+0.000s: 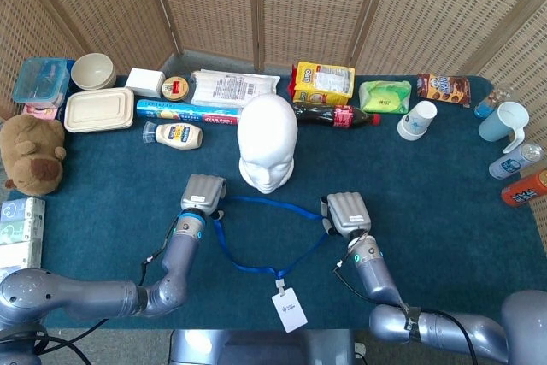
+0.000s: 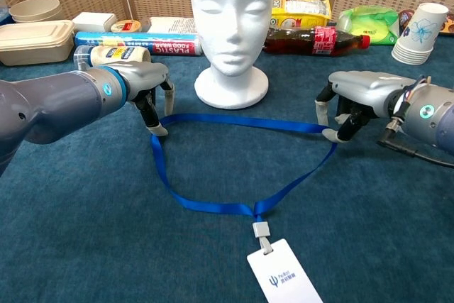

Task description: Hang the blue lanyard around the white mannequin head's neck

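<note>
A flat blue ribbon lanyard [image 2: 234,207] lies as an open loop on the dark teal cloth-covered table [image 1: 444,194], in front of the white foam mannequin head [image 2: 233,15], which stands upright on its round base. The strap's far edge runs just in front of that base without touching it, and the loop narrows toward the robot to a small grey clip holding a white rectangular badge card [image 2: 285,272]. The left hand [image 2: 145,86] is at the loop's left corner, palm down with fingers curled downward, and its fingertips [image 2: 159,130] are still apart around the strap where it bends. The right hand [image 2: 355,101] is at the opposite corner, likewise palm down with fingers curled, its fingertips [image 2: 328,133] closed on the ribbon at the right bend. In the head view both hands sit on either side of the head and slightly nearer the robot, with the strap stretched between them. Behind the mannequin head lies a dark cola bottle with a red label [image 1: 335,114] on its side, next to a yellow snack bag [image 1: 322,81]. At the table's left edge sits a brown plush bear [image 1: 32,153].
</note>
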You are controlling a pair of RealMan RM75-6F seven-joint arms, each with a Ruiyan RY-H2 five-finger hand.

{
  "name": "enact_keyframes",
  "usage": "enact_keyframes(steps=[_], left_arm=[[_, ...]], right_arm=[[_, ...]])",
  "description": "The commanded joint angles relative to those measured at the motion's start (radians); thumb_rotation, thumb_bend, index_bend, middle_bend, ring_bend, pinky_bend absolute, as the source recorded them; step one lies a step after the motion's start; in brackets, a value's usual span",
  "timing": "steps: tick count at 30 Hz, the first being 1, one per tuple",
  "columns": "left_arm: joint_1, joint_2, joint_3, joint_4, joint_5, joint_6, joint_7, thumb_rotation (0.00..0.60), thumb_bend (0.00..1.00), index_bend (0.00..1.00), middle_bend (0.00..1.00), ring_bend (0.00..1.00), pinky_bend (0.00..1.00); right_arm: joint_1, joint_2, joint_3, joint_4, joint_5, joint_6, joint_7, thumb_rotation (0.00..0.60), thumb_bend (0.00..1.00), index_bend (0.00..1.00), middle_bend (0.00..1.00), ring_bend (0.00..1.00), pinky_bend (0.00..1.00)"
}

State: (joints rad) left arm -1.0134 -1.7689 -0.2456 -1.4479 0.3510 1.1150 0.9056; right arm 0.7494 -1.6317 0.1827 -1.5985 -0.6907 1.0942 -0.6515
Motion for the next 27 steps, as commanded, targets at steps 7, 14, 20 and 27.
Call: enact_keyframes(steps=[7,14,20,27], left_arm=[[0.001,0.002,-0.006,0.003,-0.019,-0.014,-0.001,0.594,0.3,0.49,1.0,1.0,1.0],[0.002,0.01,-0.014,-0.001,-0.041,-0.027,-0.004,0.597,0.36,0.5,1.0,1.0,1.0],[-0.003,0.018,-0.021,-0.005,-0.067,-0.043,-0.002,0.595,0.4,0.53,1.0,1.0,1.0],[-0.01,0.016,-0.019,-0.003,-0.085,-0.047,0.0,0.594,0.45,0.55,1.0,1.0,1.0]], right_arm=[[-0.001,0.003,-0.002,0.001,0.001,0.003,0.003,0.6,0.47,0.59,1.0,1.0,1.0],[0.0,0.002,-0.003,0.005,0.008,-0.001,0.005,0.6,0.47,0.59,1.0,1.0,1.0],[0.001,0.002,-0.002,0.009,0.014,-0.003,0.007,0.6,0.47,0.59,1.0,1.0,1.0],[0.002,0.002,-0.001,0.013,0.024,-0.01,0.013,0.6,0.47,0.59,1.0,1.0,1.0]])
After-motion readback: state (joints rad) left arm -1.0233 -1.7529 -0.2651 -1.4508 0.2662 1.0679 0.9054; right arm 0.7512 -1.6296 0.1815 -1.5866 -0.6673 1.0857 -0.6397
